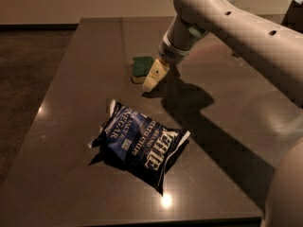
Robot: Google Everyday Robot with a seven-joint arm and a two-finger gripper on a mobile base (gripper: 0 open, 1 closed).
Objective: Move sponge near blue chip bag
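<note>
The sponge (141,68), dark green on top with pale yellow foam below, lies on the dark table (71,103) toward the back. The blue chip bag (139,143), crinkled dark blue and white with large white lettering, lies nearer the front, well apart from the sponge. My gripper (152,79) hangs from the white arm just right of the sponge, its tip close to the sponge's right edge and low over the table.
The white arm (227,27) reaches in from the upper right and casts a shadow on the table right of the bag. The table's left edge (45,98) and front edge (142,220) border dark floor.
</note>
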